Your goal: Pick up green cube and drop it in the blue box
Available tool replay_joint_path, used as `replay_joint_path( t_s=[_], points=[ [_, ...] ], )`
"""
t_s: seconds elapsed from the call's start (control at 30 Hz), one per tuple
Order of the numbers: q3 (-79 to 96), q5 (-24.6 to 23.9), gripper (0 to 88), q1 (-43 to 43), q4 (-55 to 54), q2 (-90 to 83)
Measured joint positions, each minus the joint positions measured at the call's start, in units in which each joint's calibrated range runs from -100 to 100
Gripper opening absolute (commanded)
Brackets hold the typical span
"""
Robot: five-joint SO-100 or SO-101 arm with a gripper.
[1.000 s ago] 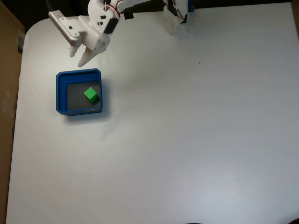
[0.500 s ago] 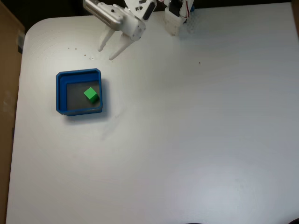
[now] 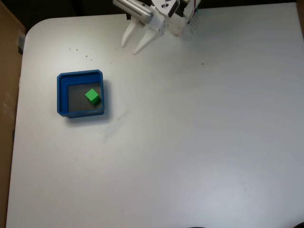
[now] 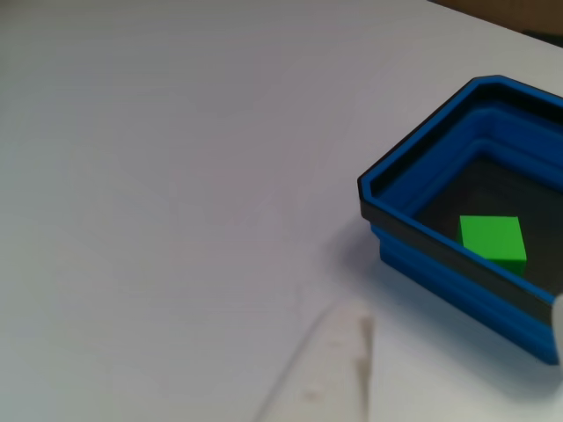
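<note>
Fixed view: green cube (image 3: 92,97) lies on the grey floor of the blue box (image 3: 61,95), right of centre.
Gripper (image 3: 131,46) hangs near the table's (image 3: 190,142) far edge, well apart from the box, up-right of it; fingers (image 3: 143,45) spread, holding nothing.

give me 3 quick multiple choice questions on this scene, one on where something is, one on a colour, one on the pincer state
1. Where is the green cube?
A. inside the blue box
B. on the bare table beside the box
C. between the pincer's fingers

2. What colour are the box's walls?
A. red
B. blue
C. yellow

3. How is the pincer?
A. shut on the cube
B. open, holding nothing
C. pressed onto the box rim

Answers:
1. A: both views show the cube on the box's grey floor.
2. B: the raised walls are blue in both views.
3. B: in the fixed view its fingers are spread, empty, away from the box.
</note>
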Motion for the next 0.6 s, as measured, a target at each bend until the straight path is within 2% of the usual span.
replay_joint_path(
  t_s=[0.37,0.6],
  points=[
    [33.1,0.0,16.9,0.0,-12.0,-20.6],
    [35.6,-0.2,16.9,-3.3,-12.1,-29.5]
  ],
)
